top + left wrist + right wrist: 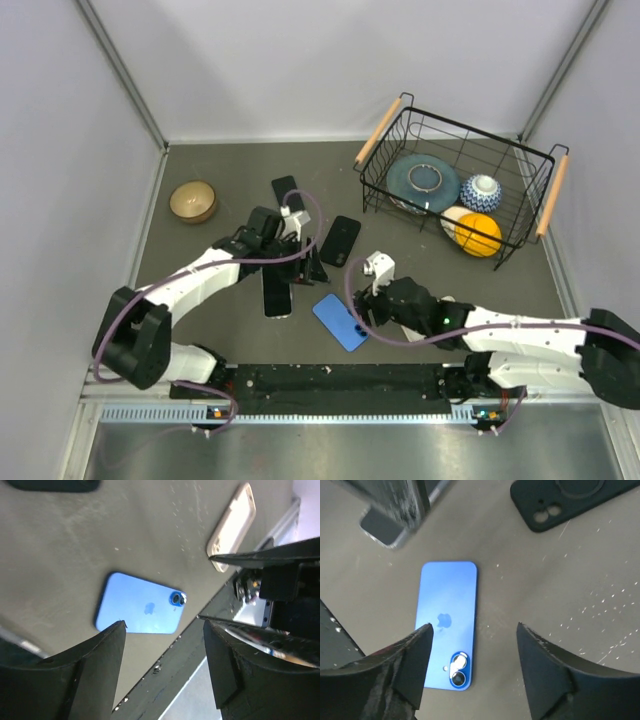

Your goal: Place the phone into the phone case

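On the grey surface (230,165), walled by pale panels, the blue phone (447,620) lies face down just below the right jaws, spread and empty; the left jaws hang released nearby.

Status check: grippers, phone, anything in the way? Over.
Left gripper and right gripper open, empty. Phone face down, just ahead of right gripper, uncased. Black case apart, bare table between.
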